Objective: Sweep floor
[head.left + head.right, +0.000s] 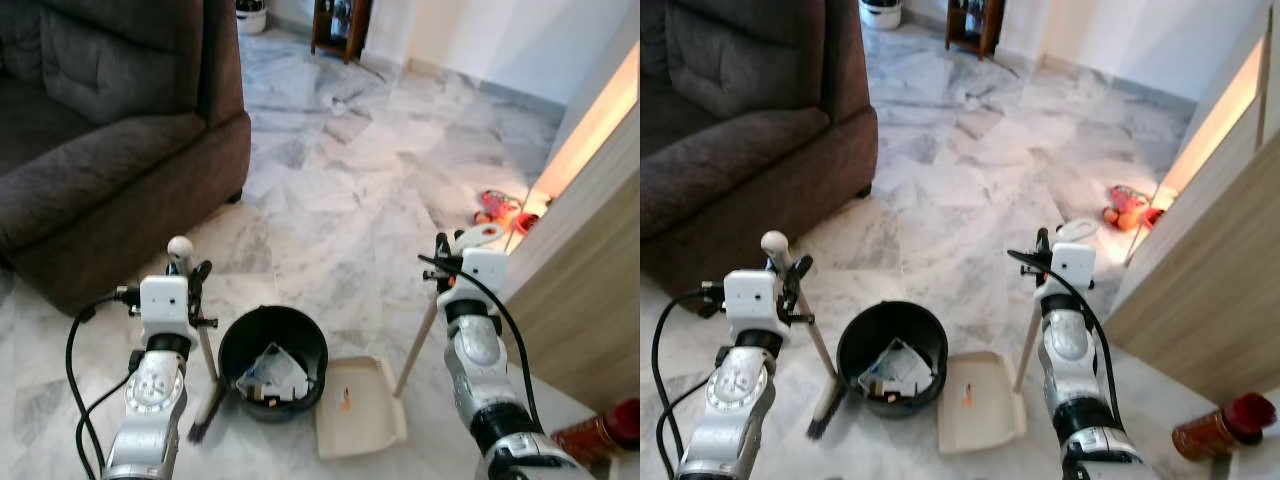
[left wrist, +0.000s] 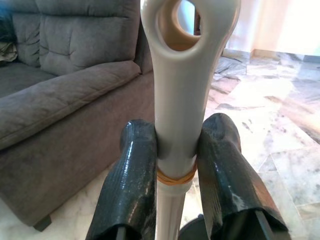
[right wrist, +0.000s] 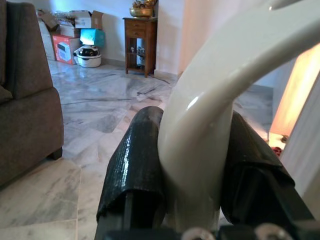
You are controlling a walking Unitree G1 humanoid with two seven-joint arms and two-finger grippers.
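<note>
Broom and dustpan in our grip beside the bin

Our left gripper (image 2: pixel 175 170) clamps the light, stiff broom (image 1: pixel 205 375) handle near its top; our right gripper (image 3: pixel 192 200) clamps the dustpan (image 1: pixel 360 405) handle, pan apparently flat on marble beside the black bin (image 1: pixel 272 360).

Grey sofa (image 1: pixel 100 130) on white marble floor (image 1: pixel 380 170)

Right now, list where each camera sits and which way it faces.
Left eye: head, looking down at bin, dustpan, both arms.
Right eye: head, same floor scene, sofa.
Left wrist: along left gripper clamping the broom handle, toward the sofa.
Right wrist: along right gripper clamping the dustpan handle, toward a wooden cabinet.
Shared: sofa, marble floor.
</note>
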